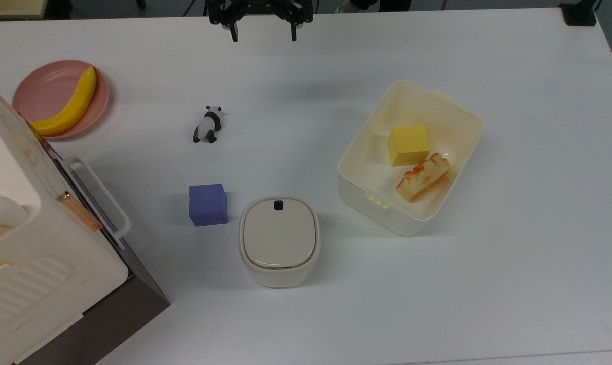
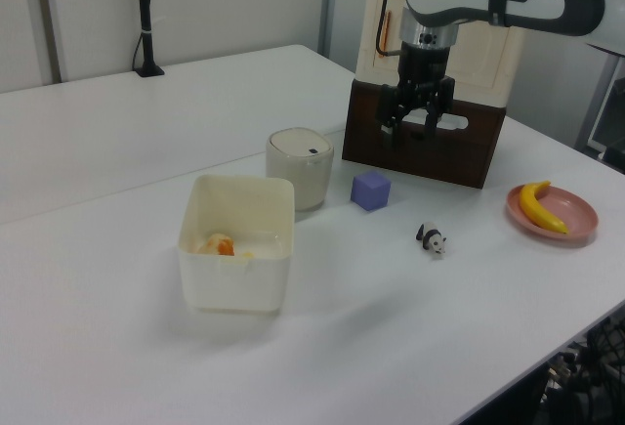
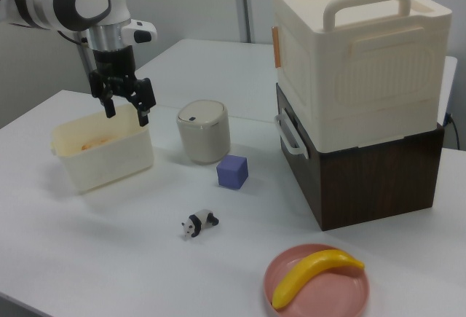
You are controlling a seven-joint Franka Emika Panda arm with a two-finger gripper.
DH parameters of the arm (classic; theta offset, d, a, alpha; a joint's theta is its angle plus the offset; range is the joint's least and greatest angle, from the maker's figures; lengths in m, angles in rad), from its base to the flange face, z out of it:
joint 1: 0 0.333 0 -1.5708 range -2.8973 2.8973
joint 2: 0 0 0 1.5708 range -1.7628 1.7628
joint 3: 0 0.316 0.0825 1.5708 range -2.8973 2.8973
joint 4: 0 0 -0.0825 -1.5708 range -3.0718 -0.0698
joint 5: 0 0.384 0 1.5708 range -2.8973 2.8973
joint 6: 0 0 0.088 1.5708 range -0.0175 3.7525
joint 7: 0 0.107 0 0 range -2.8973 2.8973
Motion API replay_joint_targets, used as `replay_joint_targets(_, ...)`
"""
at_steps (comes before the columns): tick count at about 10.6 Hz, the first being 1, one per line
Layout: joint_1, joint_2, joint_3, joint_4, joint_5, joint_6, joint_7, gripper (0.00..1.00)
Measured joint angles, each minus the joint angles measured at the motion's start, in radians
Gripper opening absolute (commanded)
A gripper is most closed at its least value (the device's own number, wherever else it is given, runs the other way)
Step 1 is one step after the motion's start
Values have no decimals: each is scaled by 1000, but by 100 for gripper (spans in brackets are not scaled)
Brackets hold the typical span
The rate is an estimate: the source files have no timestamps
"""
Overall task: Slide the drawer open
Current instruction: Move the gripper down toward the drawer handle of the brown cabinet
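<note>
Drawer faces the right view's left, handle horizontal; jaws spread, empty.

The drawer is a dark brown box with a white bar loop handle on its front panel, shut flush, standing upright on the counter under a cream case. In the right view it lies well off to the right of the end effector; in the top view, toward the lower left of it.
</note>
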Motion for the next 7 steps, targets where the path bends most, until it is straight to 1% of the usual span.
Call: replay_joint_targets(7, -1, 9, -6, 0, 0, -6, -3, 100)
